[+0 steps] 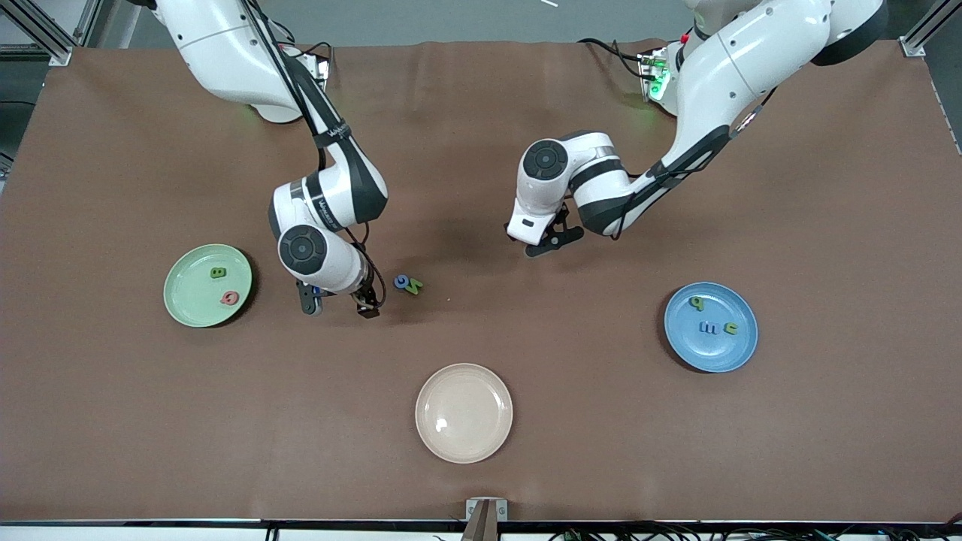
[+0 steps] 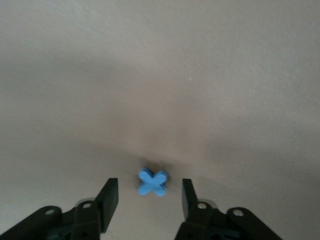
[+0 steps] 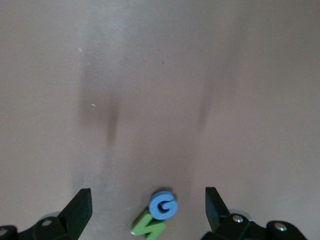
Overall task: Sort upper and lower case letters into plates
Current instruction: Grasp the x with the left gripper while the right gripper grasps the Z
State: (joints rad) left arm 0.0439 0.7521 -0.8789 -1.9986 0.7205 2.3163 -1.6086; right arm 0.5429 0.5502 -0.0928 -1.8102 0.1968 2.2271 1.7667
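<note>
Two letters, blue G and green N, lie between your right gripper's spread fingers; your left gripper, part open, straddles the blue x, untouched.

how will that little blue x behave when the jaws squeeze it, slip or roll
The small flat blue x-shaped letter lies flat on the brown table, so rolling seems unlikely. It looks stiff, chunky and probably light. Its angled arms could make it twist as the left gripper closes.
</note>
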